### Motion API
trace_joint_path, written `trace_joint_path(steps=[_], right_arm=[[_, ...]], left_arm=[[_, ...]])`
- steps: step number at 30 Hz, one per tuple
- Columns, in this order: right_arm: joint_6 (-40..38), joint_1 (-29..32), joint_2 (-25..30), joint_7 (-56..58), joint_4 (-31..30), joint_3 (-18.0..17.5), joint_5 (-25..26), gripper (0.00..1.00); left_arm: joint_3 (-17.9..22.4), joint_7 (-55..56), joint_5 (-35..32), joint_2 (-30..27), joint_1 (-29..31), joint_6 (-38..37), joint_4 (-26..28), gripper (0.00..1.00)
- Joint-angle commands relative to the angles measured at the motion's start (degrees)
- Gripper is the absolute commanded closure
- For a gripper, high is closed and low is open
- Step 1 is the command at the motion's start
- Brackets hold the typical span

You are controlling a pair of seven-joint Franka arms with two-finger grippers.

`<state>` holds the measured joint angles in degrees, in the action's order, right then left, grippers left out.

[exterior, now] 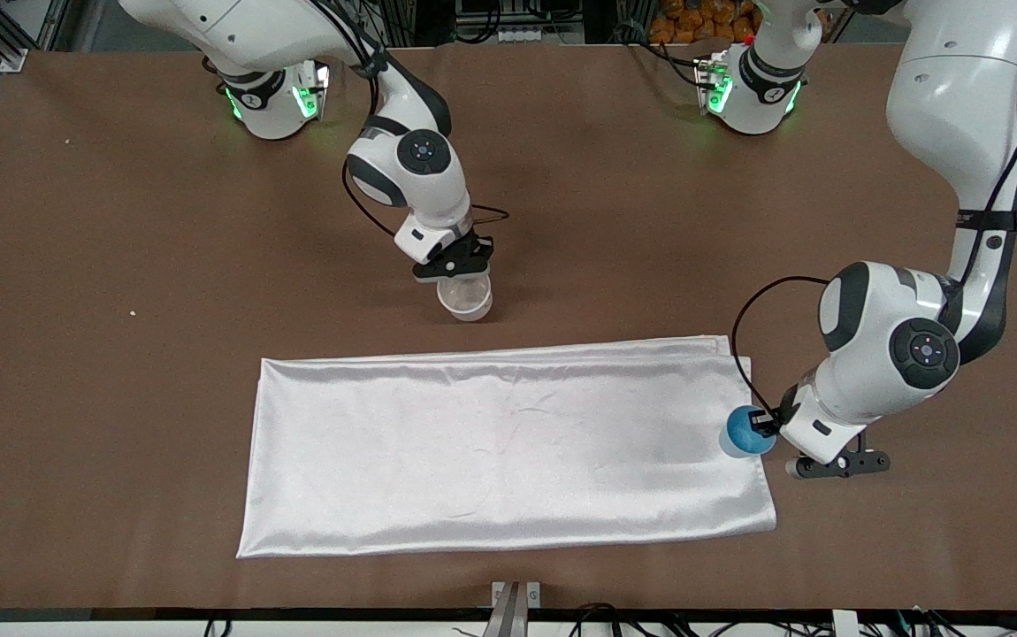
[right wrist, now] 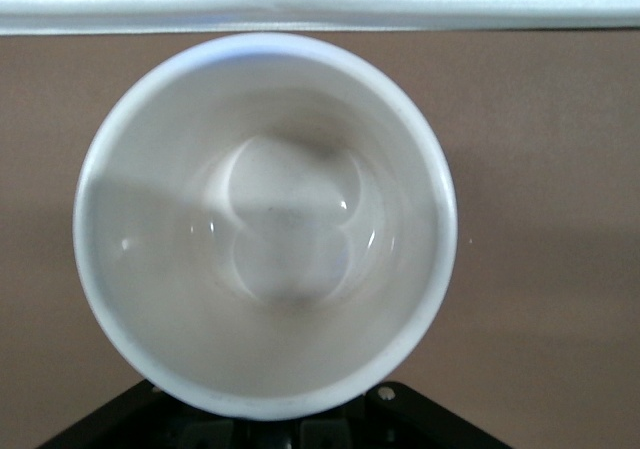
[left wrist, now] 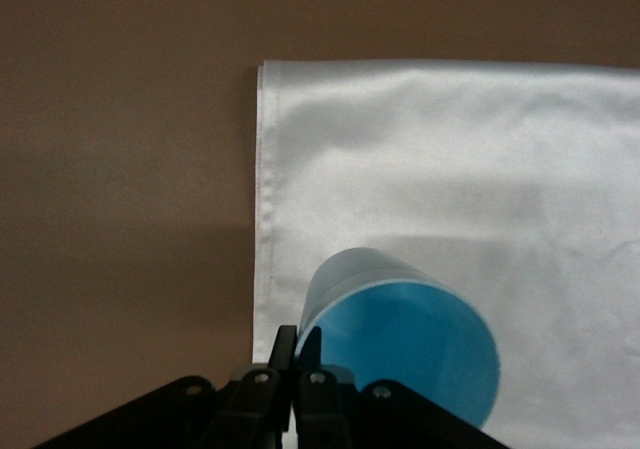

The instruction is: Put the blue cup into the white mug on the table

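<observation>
Nearest the front camera lies the white cloth [exterior: 508, 447], spread flat on the brown table [exterior: 119, 265] with its long side running between the two arms' ends. At the cloth's edge toward the left arm's end, the left gripper [exterior: 769, 425] holds the blue cup [exterior: 745, 432]; in the left wrist view its two fingers [left wrist: 286, 344] are pressed together on the cup's rim, one inside and one outside the wall, so the gripper [left wrist: 297, 347] is clamped on the cup [left wrist: 400, 344]. The cup hangs over the corner area of the cloth [left wrist: 450, 169], tilted so that its open mouth faces the wrist camera; whether it touches the cloth is hard to say from these views. Farther from the front camera, just past the cloth's long edge, the white mug [exterior: 465, 298] is on or just above the bare table, apart from the cloth. The right gripper [exterior: 460, 265] sits right at the mug. In the right wrist view the mug [right wrist: 265, 224] is upright and empty, its pale inside fully open to the camera, and it covers the fingers, so I cannot tell how that gripper is set.
</observation>
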<state>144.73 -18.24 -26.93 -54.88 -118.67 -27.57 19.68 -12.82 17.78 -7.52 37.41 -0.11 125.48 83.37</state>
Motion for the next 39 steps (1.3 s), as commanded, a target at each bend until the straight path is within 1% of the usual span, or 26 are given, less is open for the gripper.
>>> trace_joint_path(steps=[1, 6, 9, 17, 18, 20, 22, 24, 25, 27, 31, 35, 39], right_arm=[[-0.3, -0.9, -2.9, -1.8, 3.3, 0.9, 2.9, 1.0], [-0.3, -0.9, -3.7, -1.8, 3.7, 1.4, 4.3, 1.0], [-0.2, -1.0, -4.1, -1.8, 4.6, 2.1, 4.6, 1.0], [-0.2, -1.4, -5.1, -2.4, 5.2, 2.2, 4.8, 1.0], [-0.2, -1.4, -5.2, -2.4, 5.2, 2.2, 4.8, 0.99], [-0.2, -1.4, -5.2, -3.1, 5.3, 2.3, 4.8, 0.87], [-0.2, -1.4, -5.4, -4.2, 5.6, 2.4, 4.7, 0.69], [-0.3, -1.4, -5.3, -4.6, 5.7, 2.4, 4.8, 0.58], [-0.3, -1.4, -5.4, -4.7, 5.7, 2.4, 4.8, 0.49], [-0.3, -1.4, -5.4, -4.8, 5.7, 2.4, 4.7, 0.23], [-0.4, -1.4, -5.3, -6.1, 5.7, 2.3, 4.7, 0.0], [-0.9, -1.4, -5.1, -7.0, 5.7, 2.3, 4.6, 0.0], [-1.4, -1.4, -4.2, -6.9, 5.7, 2.0, 4.4, 0.0]], left_arm=[[0.1, 0.4, -2.6, -1.1, 0.2, -0.9, 0.7, 1.0], [0.1, 0.5, -2.7, -1.0, 0.2, -0.9, 0.7, 1.0], [0.1, 0.5, -2.7, -1.0, 0.2, -0.9, 0.7, 1.0], [0.1, 0.4, -2.7, -1.1, 0.3, -0.9, 0.7, 1.0], [0.1, 0.4, -2.7, -1.1, 0.3, -0.9, 0.7, 1.0], [0.1, 0.4, -2.7, -1.1, 0.3, -0.9, 0.7, 1.0], [0.1, 0.4, -2.7, -1.1, 0.3, -0.9, 0.7, 1.0], [0.1, 0.4, -2.7, -1.1, 0.3, -0.9, 0.7, 1.0], [0.1, 0.4, -2.7, -1.2, 0.3, -0.9, 0.7, 1.0], [0.1, 0.3, -2.7, -1.2, 0.4, -0.9, 0.7, 1.0], [0.1, 0.3, -2.7, -1.8, 0.5, -0.9, 0.7, 1.0], [0.0, 0.3, -2.8, -2.4, -0.1, -1.2, 0.7, 1.0], [-0.4, 0.4, -2.9, -3.9, -0.9, -3.6, 0.7, 1.0]])
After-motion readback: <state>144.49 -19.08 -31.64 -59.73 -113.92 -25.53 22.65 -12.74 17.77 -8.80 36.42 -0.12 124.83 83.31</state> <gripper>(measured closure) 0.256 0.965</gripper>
